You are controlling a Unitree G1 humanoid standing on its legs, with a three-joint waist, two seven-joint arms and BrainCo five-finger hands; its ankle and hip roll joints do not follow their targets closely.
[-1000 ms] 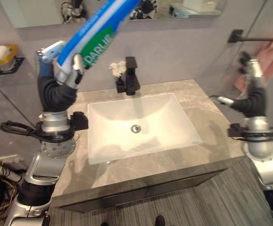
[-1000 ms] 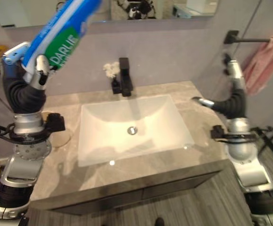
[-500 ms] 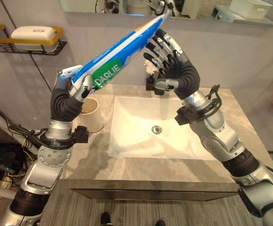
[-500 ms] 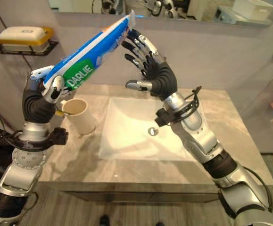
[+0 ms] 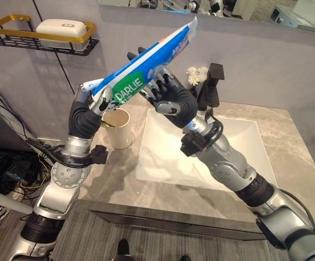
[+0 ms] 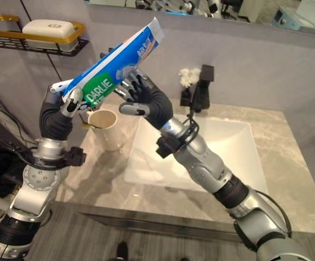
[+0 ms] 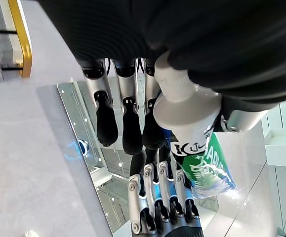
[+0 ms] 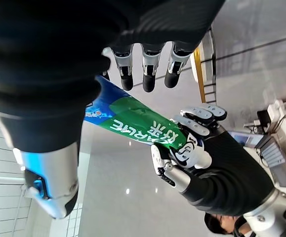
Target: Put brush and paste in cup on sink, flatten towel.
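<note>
While the left hand [image 5: 94, 100] clenches the cap end of the toothpaste tube [image 5: 143, 68], the left eye view shows the tube slanting up and away from the cream cup [image 5: 117, 128], its crimped tail high against the wall. The cup stands on the counter just beside the white sink basin [image 5: 201, 157], almost directly under the left hand. The right hand [image 5: 171, 100] is raised against the tube's middle from the basin side, fingers straight and spread, grasping nothing. A soap dish [image 5: 59, 27] sits on a wall shelf, up and away from the cup.

In the right eye view the same slant reads clearly: cap end low and nearest the cup [image 6: 104, 129], tail far from it. The left hand is much the nearer to the cup, but lowering the tube cap-first probably falls to the right hand.

The left wrist view looks along the tube, with the white cap [image 7: 182, 94] wedged under the curled fingers and the right hand's straight fingers [image 7: 157, 207] beyond it.

The right wrist view shows the tube's green panel [image 8: 143, 123] lying across and just past its relaxed fingertips [image 8: 150, 74], the left hand [image 8: 192, 143] wrapped round the end.
</note>
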